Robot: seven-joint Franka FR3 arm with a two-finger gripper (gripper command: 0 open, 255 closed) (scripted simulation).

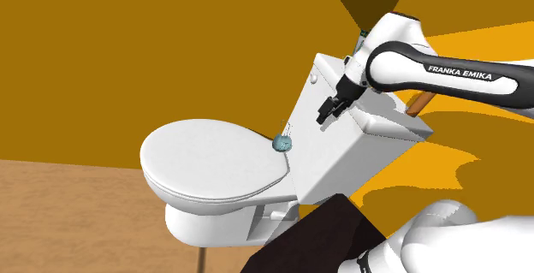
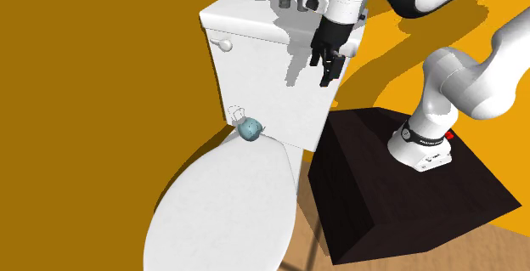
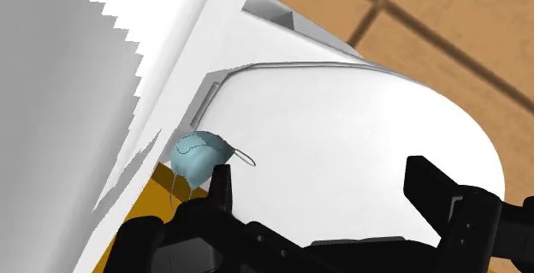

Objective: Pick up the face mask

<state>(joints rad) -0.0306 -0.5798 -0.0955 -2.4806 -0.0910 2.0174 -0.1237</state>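
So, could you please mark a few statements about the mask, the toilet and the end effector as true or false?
The face mask lies on the toilet lid, close to the tank. True.
The end effector is shut on the face mask. False: it is open, higher than the face mask and apart from it.
The face mask is red. False: it is light blue.
The toilet lid is raised. False: it is down.
The end effector is close to the tank. True.
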